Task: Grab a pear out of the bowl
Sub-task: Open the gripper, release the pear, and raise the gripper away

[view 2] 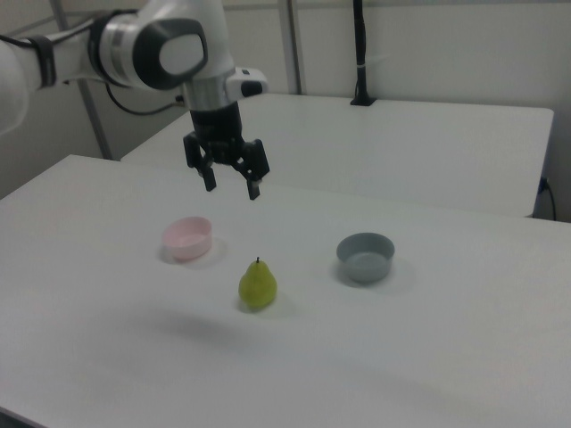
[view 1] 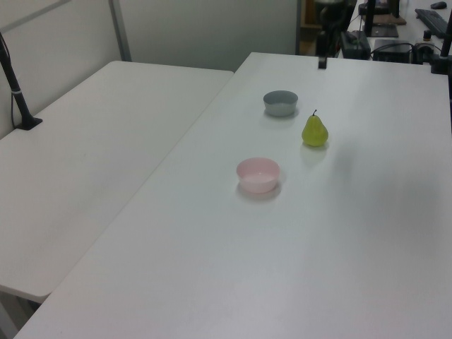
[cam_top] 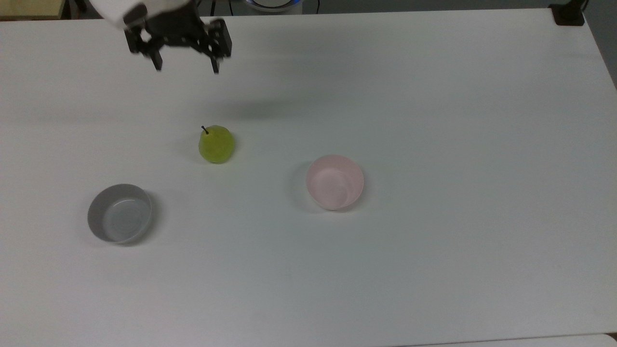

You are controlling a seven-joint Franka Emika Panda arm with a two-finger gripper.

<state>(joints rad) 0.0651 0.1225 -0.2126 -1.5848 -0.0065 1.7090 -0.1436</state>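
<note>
Pear (view 2: 257, 286) stood upright on the white table (view 2: 428, 357), stem up, out of any bowl, nothing touching it. In the right view it sat nearest, between the pink bowl (view 2: 187, 238) on the right view's left and the grey bowl (view 2: 365, 256) on the right view's right, apart from both. Both bowls looked empty. Gripper (view 2: 231, 187) hung well above, farther back, fingers spread wide, holding nothing. Top view: pear (cam_top: 216, 144), gripper (cam_top: 186, 66).
</note>
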